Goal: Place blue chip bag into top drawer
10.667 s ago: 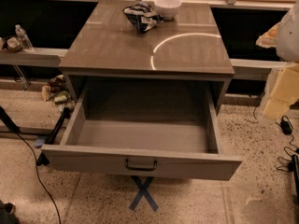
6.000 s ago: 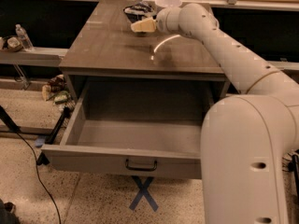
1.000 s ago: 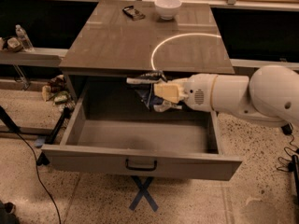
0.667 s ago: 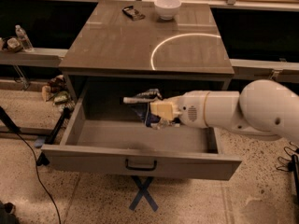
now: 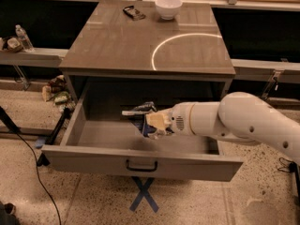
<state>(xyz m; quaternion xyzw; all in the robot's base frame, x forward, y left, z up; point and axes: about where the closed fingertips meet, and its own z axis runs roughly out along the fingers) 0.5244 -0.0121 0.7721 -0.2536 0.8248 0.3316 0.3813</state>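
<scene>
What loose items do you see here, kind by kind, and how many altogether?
White bowl: 1, on the cabinet top.
Small flat dark object: 1, near it.
Blue chip bag: 1, held in the pincer over the open top drawer.
Water bottle: 1, far left.
Total: more than 4, counting a small dish and a pile of snack bags at left.

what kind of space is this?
Probably a robot test lab: blue tape X on the floor, loose cable alongside. End effector holds the blue chip bag over the open top drawer.
</scene>
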